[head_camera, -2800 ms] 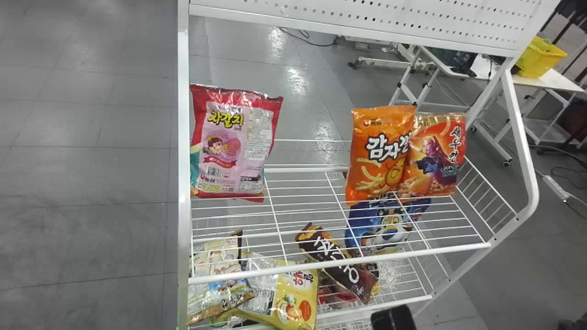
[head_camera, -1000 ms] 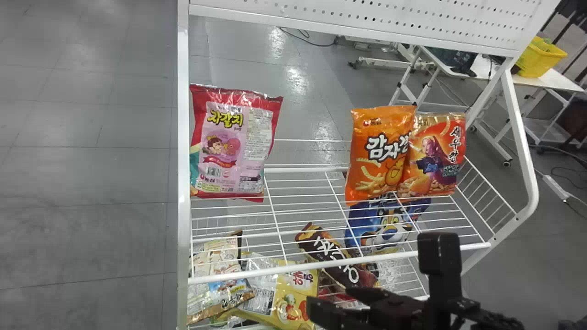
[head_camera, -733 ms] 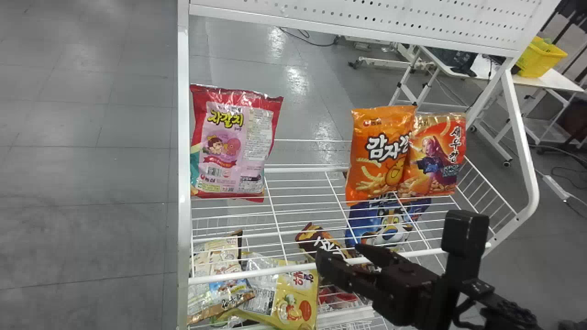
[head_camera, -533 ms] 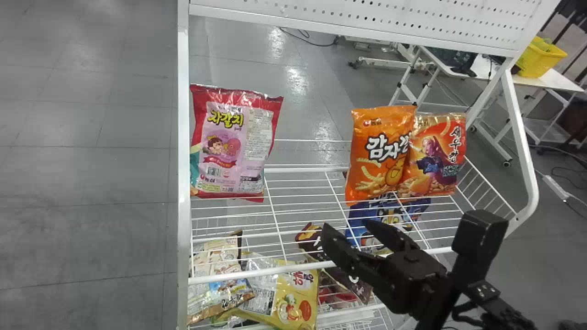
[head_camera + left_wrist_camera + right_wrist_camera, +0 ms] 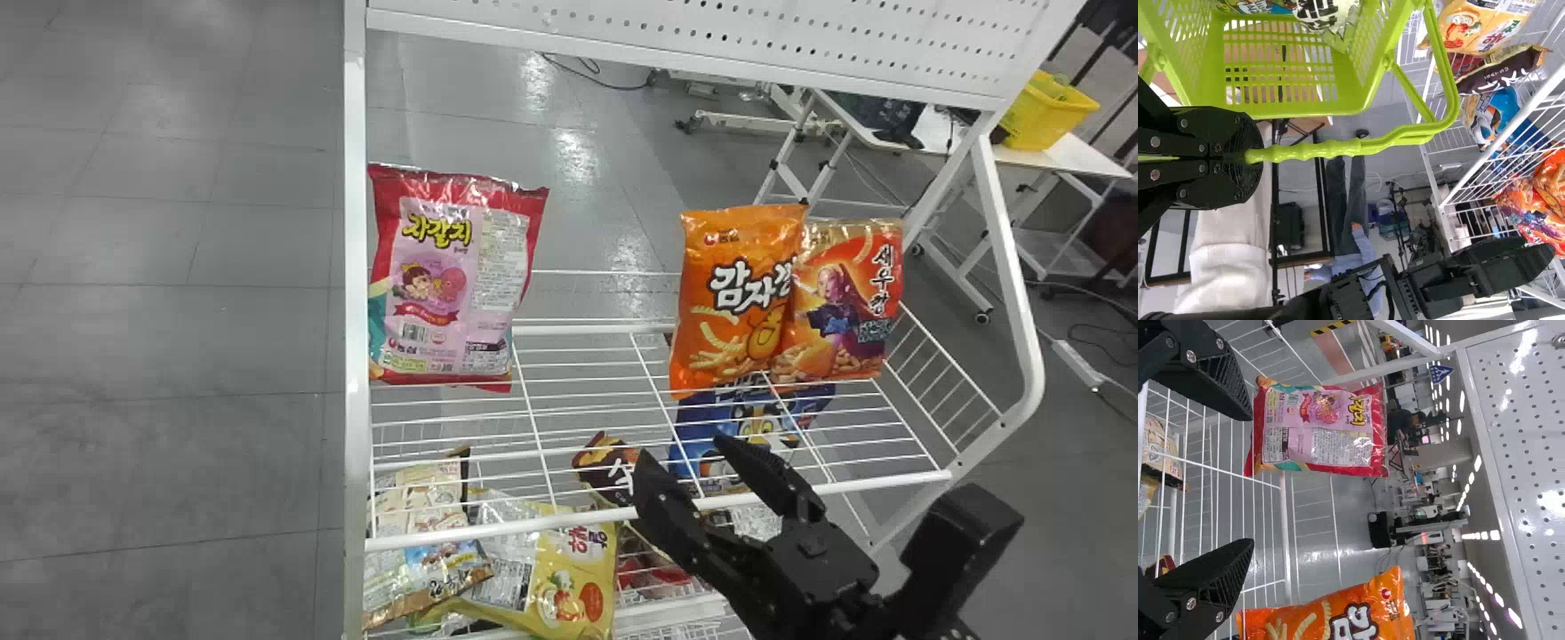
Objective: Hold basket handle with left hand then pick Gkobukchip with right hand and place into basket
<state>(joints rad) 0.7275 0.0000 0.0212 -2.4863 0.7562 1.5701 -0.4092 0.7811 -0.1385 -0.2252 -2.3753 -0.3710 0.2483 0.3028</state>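
Bears on the upper white wire shelf (image 5: 498, 526) a red-and-pink snack bag (image 5: 444, 293) and, farther right, an orange snack bag (image 5: 733, 302) overlapping an orange-red snack bag (image 5: 849, 307). Holds on the lower wire shelf (image 5: 662, 610) yellow (image 5: 573, 582), dark brown (image 5: 609, 468) and blue tiger-print (image 5: 698, 422) bags.

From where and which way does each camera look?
Head view: from head, forward and down at white rack; right gripper shows.
Left wrist view: from that wrist, over green basket; left gripper, right arm show.
Right wrist view: from that wrist, across rack; right gripper's fingers show.
Head and right wrist views share the orange bag.
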